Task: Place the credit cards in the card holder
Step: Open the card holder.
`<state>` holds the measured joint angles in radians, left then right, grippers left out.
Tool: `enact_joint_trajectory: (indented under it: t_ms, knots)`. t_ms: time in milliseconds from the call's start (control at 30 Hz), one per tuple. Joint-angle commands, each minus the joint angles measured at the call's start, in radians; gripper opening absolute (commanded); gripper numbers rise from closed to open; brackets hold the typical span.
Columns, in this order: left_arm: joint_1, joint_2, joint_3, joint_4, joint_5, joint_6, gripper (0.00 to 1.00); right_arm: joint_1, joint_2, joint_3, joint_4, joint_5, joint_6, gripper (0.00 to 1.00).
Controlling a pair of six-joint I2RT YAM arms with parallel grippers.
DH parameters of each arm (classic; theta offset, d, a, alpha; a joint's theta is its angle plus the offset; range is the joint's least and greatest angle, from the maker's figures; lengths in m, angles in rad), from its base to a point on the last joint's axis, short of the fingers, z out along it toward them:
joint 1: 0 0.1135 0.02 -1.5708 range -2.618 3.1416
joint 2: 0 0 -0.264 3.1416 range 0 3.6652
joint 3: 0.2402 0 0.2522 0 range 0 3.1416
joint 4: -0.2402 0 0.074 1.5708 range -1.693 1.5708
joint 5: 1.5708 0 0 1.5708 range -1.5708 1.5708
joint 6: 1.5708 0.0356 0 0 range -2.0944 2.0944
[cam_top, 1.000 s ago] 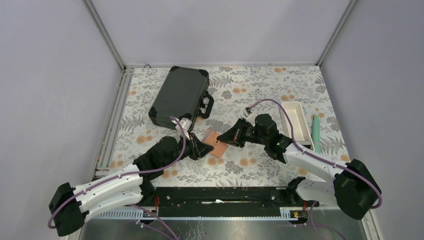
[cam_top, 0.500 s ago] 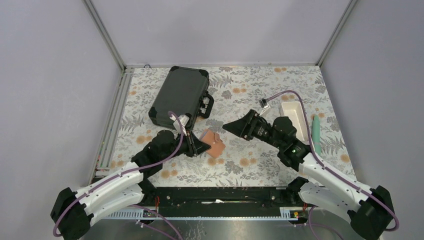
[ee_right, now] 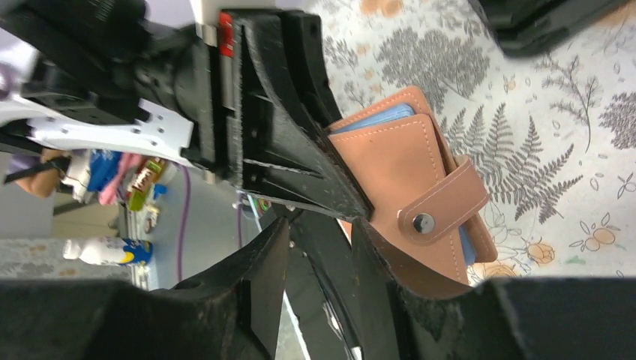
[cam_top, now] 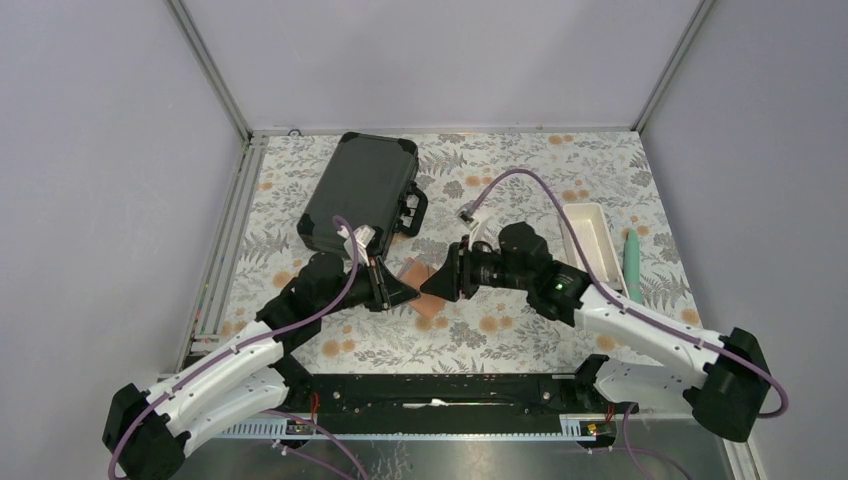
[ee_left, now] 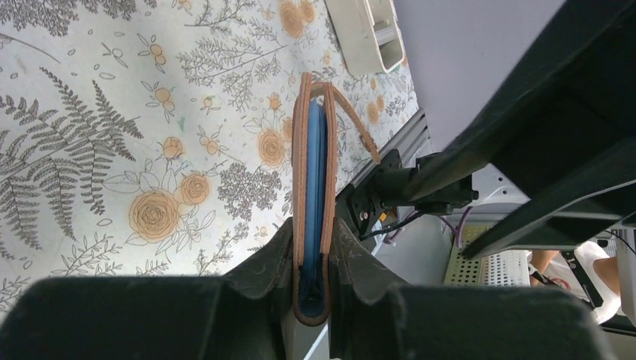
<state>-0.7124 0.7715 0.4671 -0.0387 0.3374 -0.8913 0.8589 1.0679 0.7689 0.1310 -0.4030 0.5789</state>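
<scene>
Two grippers crowd the card holder (ee_right: pixel 405 172): the left gripper (ee_left: pixel 311 247) clamped on it, the right gripper (ee_right: pixel 321 232) close beside, jaws apart, where a bump could twist it loose.

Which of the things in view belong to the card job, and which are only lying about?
Job: card holder, left claw shut on it, right claw near it.
Lying about: black hard case, white tray, green pen-like stick.

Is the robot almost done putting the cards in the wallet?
Nearly, it seems. No loose cards are in view, and the wallet is folded, its strap standing out loose from the front. The left gripper pinches it; the right gripper waits alongside, open. The snap is not fastened.
</scene>
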Motion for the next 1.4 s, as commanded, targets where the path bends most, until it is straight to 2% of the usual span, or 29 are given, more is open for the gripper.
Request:
enact_joint_trajectory:
  t_ms: [0, 167, 400, 567, 767, 900, 1067, 1367]
  knots:
    - [0.01, -0.009, 0.045, 0.018, 0.067, 0.006, 0.0, 0.042, 0.074, 0.072, -0.05, 0.048, -0.091, 0.43]
    - [0.012, -0.016, 0.058, -0.006, 0.087, 0.056, 0.0, 0.045, 0.148, 0.113, -0.116, 0.096, -0.097, 0.43]
    - [0.011, -0.05, 0.063, -0.033, 0.13, 0.131, 0.0, 0.024, 0.117, 0.089, -0.168, 0.156, -0.098, 0.43]
    - [0.015, -0.089, 0.066, -0.044, 0.179, 0.182, 0.0, -0.029, 0.095, 0.078, -0.169, 0.039, -0.099, 0.46]
    - [0.019, -0.143, 0.071, -0.03, 0.245, 0.214, 0.0, -0.155, 0.028, 0.045, -0.173, -0.103, -0.089, 0.47]
    - [0.019, -0.155, 0.077, -0.008, 0.284, 0.218, 0.0, -0.164, 0.018, 0.035, -0.166, -0.188, -0.102, 0.46]
    - [0.02, -0.147, 0.076, 0.033, 0.318, 0.207, 0.0, -0.163, 0.019, 0.005, -0.071, -0.334, -0.087, 0.43]
    - [0.019, -0.127, 0.063, 0.125, 0.392, 0.18, 0.0, -0.163, 0.007, -0.027, -0.02, -0.393, -0.07, 0.48]
